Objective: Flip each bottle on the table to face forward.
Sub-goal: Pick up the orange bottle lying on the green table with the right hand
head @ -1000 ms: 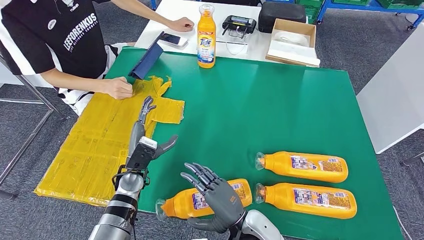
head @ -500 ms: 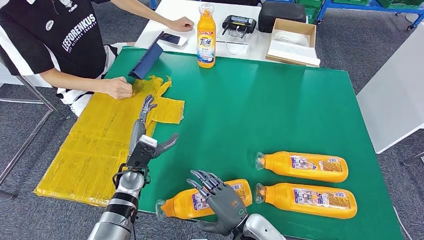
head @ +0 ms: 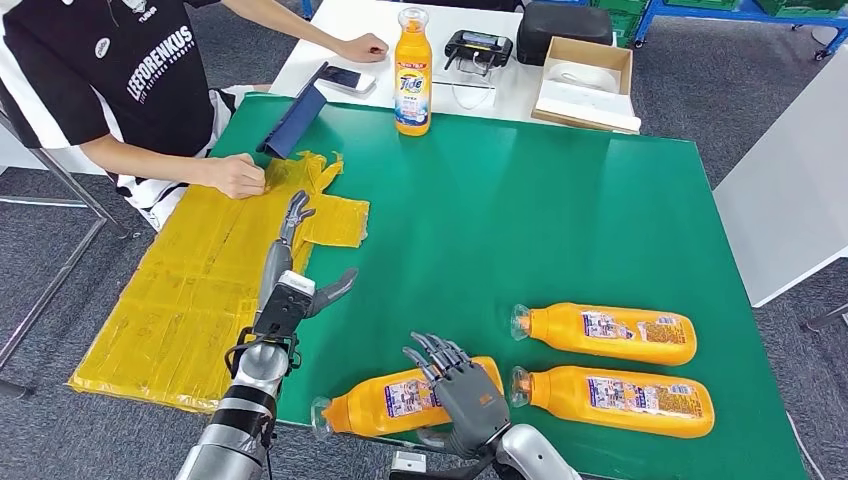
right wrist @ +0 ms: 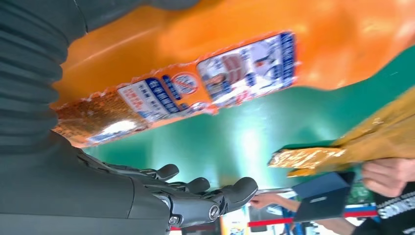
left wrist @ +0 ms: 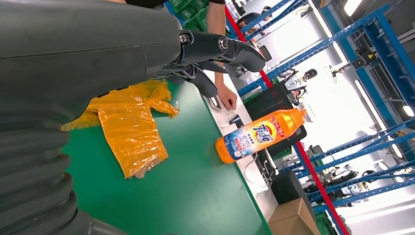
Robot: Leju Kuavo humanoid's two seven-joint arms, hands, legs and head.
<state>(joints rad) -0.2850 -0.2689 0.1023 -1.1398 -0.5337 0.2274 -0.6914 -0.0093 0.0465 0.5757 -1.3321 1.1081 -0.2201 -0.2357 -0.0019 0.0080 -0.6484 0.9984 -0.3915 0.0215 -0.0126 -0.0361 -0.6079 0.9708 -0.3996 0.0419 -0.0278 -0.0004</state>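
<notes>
Three orange detergent bottles lie on their sides on the green table (head: 560, 210): one near the front edge (head: 385, 404), two to its right (head: 610, 333) (head: 615, 401). A fourth bottle (head: 413, 75) stands upright at the far edge, its Tide label facing me. My right hand (head: 466, 390) hovers with fingers spread over the base end of the near bottle; the right wrist view puts that bottle (right wrist: 220, 73) close by the fingers (right wrist: 195, 200), with no grip visible. My left hand (head: 282, 262) is stretched flat and open over the yellow plastic sheet (head: 190, 290).
A person sits at the far left, one hand (head: 232, 176) on the yellow sheet. A blue folder (head: 295, 122) leans at the table's far left corner. Behind stand a phone (head: 347, 80), a black device (head: 478, 48), a black case (head: 565, 22) and a cardboard box (head: 585, 85).
My right hand has drawn back toward me and slid right along the near bottle, ending over its base end. The left arm and the bottles have not moved.
</notes>
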